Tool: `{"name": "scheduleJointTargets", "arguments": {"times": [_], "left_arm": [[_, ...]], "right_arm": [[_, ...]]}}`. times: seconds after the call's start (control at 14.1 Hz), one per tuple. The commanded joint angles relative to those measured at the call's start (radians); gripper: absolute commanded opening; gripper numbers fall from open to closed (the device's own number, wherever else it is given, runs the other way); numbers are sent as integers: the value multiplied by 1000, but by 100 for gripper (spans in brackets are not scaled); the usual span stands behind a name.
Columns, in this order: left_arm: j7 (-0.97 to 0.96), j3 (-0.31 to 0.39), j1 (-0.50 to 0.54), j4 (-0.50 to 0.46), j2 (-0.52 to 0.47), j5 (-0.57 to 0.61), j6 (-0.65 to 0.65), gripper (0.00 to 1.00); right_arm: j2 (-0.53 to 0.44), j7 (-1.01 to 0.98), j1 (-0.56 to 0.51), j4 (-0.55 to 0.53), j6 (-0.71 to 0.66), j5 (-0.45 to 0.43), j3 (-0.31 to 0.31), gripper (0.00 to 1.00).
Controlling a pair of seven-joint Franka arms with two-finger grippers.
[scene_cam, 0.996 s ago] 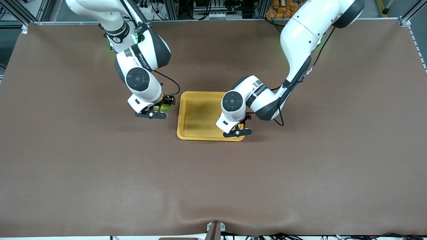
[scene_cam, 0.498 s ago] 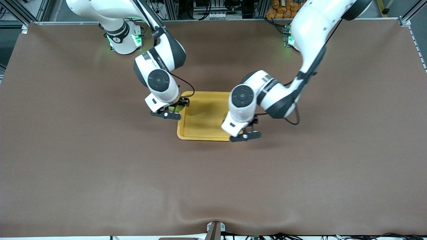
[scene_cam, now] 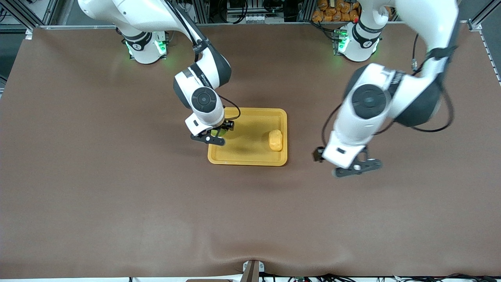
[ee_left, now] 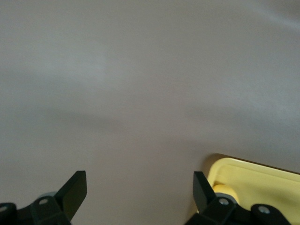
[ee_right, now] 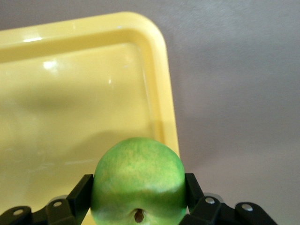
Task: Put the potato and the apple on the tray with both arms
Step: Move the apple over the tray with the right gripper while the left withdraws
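The yellow-orange tray (scene_cam: 247, 161) lies mid-table. The potato (scene_cam: 275, 140) rests in it, by the rim toward the left arm's end. My right gripper (scene_cam: 214, 134) hangs over the tray's rim at the right arm's end, shut on the green apple (scene_cam: 217, 132). In the right wrist view the apple (ee_right: 138, 176) sits between the fingers of the right gripper (ee_right: 138, 187), stem dimple showing, above the tray (ee_right: 164, 70). My left gripper (scene_cam: 352, 166) is open and holds nothing, over bare table off the tray's left-arm end. The left wrist view shows that gripper (ee_left: 138, 192) and a tray corner (ee_left: 262, 176).
Brown cloth (scene_cam: 117, 203) covers the whole table. A metal bracket (scene_cam: 252, 270) sits at the table edge nearest the front camera. The two arm bases (scene_cam: 145, 47) (scene_cam: 358, 43) stand along the edge farthest from it.
My left gripper has pulled up and away from the tray toward its own end, uncovering the potato. The right gripper has carried the apple from beside the tray to over its rim.
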Motion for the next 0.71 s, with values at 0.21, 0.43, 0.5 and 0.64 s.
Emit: {"name": "scheduleJointTargets", "arguments": {"times": [0.21,0.43,0.5,0.64], "left_arm": [[151,-9,121,-26,-116,3,-106,100],[346,-9,186,-24,-152,-3,-175,100],[395,-10,207,-23,-157,-4,-192,100],[499,-10,246,-23,-171,-27,-218,100]], "right_arm": [[69,23,24,61,7,28,-9,0],[99,23,24,82,10,30,-9,0],[106,23,24,87,10,30,-9,2],[113,23,24,88,11,33,-9,59]]}}
